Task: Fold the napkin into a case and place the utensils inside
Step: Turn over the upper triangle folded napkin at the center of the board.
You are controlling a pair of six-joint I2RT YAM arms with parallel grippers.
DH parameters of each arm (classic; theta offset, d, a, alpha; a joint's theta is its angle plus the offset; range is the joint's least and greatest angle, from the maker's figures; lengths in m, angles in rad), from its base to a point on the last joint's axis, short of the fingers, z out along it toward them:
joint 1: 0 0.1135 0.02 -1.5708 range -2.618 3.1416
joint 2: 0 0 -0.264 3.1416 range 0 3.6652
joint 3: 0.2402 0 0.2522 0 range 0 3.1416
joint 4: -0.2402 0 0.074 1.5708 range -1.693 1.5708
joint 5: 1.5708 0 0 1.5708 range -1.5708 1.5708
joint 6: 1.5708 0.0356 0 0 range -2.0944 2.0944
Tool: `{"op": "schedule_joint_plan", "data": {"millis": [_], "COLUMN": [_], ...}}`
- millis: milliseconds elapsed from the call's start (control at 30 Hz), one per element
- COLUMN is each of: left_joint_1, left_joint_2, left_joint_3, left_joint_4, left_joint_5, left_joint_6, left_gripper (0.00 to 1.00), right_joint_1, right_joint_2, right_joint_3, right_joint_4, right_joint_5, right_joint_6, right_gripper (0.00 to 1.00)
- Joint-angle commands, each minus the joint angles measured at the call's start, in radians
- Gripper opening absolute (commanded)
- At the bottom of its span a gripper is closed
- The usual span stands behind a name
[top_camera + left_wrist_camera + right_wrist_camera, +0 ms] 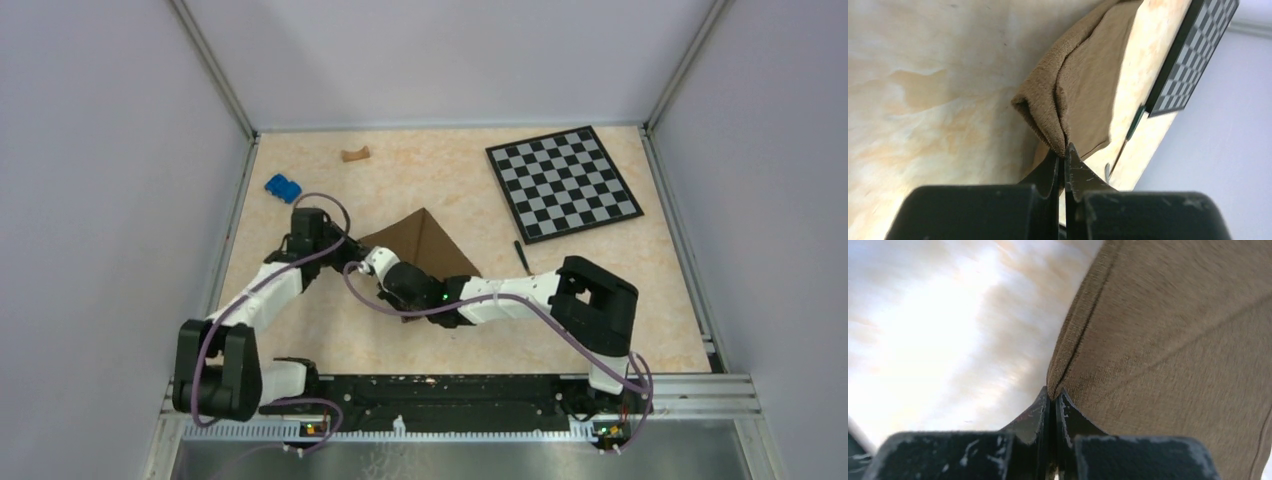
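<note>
The dark-brown napkin (425, 245) lies folded into a rough triangle in the middle of the table. My left gripper (348, 241) is shut on the napkin's left corner, and the cloth (1083, 85) bunches up into a fold right at the tips (1064, 152). My right gripper (373, 263) is shut on the napkin's hemmed edge (1168, 340) just below that corner, the tips (1052, 394) pinching the hem. A slim dark knife (521, 256) lies right of the napkin and shows in the left wrist view (1134, 121) with a silver utensil end (1107, 171) near it. The fork cannot be made out in the top view.
A checkerboard (562, 182) lies at the back right, and its edge shows in the left wrist view (1193, 55). A small blue block (283, 187) sits at the back left, and a small tan piece (354, 154) lies near the back wall. Metal rails frame the table.
</note>
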Motion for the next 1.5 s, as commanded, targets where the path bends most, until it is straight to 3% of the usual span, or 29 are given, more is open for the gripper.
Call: {"op": "schedule_joint_plan", "data": {"millis": [0, 100, 200, 267, 367, 533, 733, 933, 1033, 1100, 1300, 1367, 1467], "left_joint_1": [0.106, 0.149, 0.149, 0.149, 0.149, 0.143, 0.002, -0.121, -0.157, -0.164, -0.166, -0.170, -0.193], "left_joint_2": [-0.174, -0.290, -0.394, -0.452, -0.468, -0.254, 0.134, 0.356, 0.437, 0.464, 0.316, 0.244, 0.141], "left_joint_3": [0.158, 0.298, 0.457, 0.516, 0.524, 0.433, 0.466, 0.521, 0.559, 0.566, 0.497, 0.473, 0.398], "left_joint_4": [-0.318, -0.519, -0.649, -0.646, -0.551, -0.383, -0.230, -0.072, -0.070, -0.070, -0.088, -0.144, -0.234], "left_joint_5": [-0.167, -0.326, -0.547, -0.611, -0.561, -0.334, -0.320, -0.191, -0.128, -0.084, 0.008, 0.022, 0.015], "left_joint_6": [0.038, 0.101, 0.193, 0.253, 0.322, 0.343, 0.409, 0.396, 0.392, 0.393, 0.465, 0.502, 0.539], "left_gripper": [0.00, 0.00, 0.00, 0.00, 0.00, 0.00, 0.00, 0.02, 0.12, 0.22, 0.63, 0.70, 0.72], "right_joint_1": [0.013, 0.014, 0.015, 0.012, -0.009, -0.124, -0.263, -0.346, -0.385, -0.415, -0.472, -0.477, -0.483], "right_joint_2": [-0.027, 0.044, 0.089, 0.106, 0.139, 0.198, 0.255, 0.257, 0.234, 0.200, -0.013, -0.050, -0.057], "right_joint_3": [0.134, 0.250, 0.328, 0.340, 0.301, 0.114, -0.148, -0.304, -0.364, -0.396, -0.439, -0.437, -0.448], "right_joint_4": [0.005, 0.075, 0.229, 0.356, 0.531, 0.907, 1.137, 1.112, 1.068, 0.976, 0.539, 0.438, 0.418], "right_joint_5": [-0.379, -0.705, -0.919, -1.019, -1.108, -1.169, -1.187, -1.175, -1.150, -1.127, -1.001, -0.974, -0.971], "right_joint_6": [0.082, 0.199, 0.366, 0.466, 0.604, 0.881, 1.014, 0.934, 0.896, 0.847, 0.595, 0.540, 0.530], "right_gripper": [0.00, 0.00, 0.00, 0.00, 0.00, 0.00, 0.00, 0.00, 0.00, 0.11, 0.46, 0.49, 0.49]}}
